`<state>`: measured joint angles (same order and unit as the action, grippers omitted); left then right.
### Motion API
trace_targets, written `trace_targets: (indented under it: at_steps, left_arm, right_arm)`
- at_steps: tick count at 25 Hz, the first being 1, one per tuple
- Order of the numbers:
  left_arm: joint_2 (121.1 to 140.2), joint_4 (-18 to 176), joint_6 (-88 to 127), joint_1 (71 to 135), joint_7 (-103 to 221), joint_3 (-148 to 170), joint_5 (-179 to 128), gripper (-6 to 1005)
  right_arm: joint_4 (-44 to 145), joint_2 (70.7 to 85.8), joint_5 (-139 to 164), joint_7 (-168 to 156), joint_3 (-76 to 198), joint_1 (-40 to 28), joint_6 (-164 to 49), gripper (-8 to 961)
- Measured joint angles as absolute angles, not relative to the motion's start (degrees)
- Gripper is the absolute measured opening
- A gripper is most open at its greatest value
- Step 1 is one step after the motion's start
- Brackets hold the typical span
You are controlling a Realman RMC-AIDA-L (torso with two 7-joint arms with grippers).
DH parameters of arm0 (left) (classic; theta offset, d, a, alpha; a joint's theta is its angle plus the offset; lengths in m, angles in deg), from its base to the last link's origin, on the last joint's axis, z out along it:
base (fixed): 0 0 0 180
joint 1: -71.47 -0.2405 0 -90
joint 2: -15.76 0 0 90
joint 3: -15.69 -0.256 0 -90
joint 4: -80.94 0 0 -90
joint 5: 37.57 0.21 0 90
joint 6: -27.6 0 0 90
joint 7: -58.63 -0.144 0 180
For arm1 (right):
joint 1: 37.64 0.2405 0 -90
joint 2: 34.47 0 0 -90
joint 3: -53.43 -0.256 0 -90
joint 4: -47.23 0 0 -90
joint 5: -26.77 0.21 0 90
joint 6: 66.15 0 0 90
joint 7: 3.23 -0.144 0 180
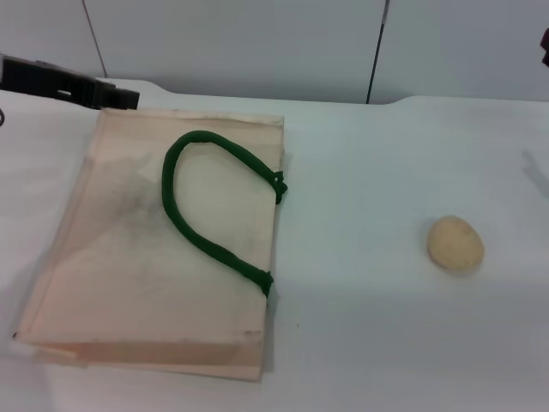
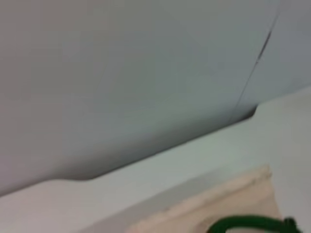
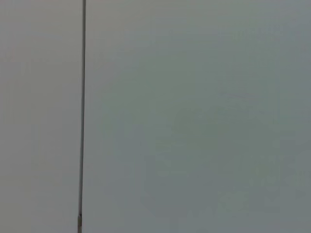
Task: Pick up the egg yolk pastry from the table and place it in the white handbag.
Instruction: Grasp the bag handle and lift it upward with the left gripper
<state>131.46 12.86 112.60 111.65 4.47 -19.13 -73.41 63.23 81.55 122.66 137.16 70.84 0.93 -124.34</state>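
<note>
The egg yolk pastry [image 1: 455, 244] is a small pale tan ball lying on the white table [image 1: 369, 343] at the right. The white handbag [image 1: 129, 275] lies flat at the left, with a green rope handle [image 1: 202, 210] looped on top. My left gripper [image 1: 120, 94] is a dark shape at the far left, just beyond the bag's far corner. The left wrist view shows the bag's far edge [image 2: 228, 204] and a bit of the handle [image 2: 252, 224]. Only a dark sliver of my right gripper [image 1: 545, 47] shows at the far right edge, well away from the pastry.
A pale grey wall [image 1: 257, 43] with dark vertical seams stands behind the table's far edge. The right wrist view shows only this wall [image 3: 194, 116] and one seam. Bare tabletop lies between the bag and the pastry.
</note>
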Motion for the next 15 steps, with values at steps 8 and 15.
trace_targets:
  at_steps: [8, 15]
  left_arm:
    - [131.10, 17.84, 112.45, 116.79, 3.14, -21.24, -65.42, 429]
    - [131.07, 22.92, 108.39, 117.77, 3.05, -26.86, -64.34, 430]
  right_arm:
    - [63.22, 81.55, 122.63, 137.13, 70.84, 1.36, -124.33, 720]
    - [63.22, 81.55, 122.13, 136.95, 70.93, 1.73, -124.33, 716]
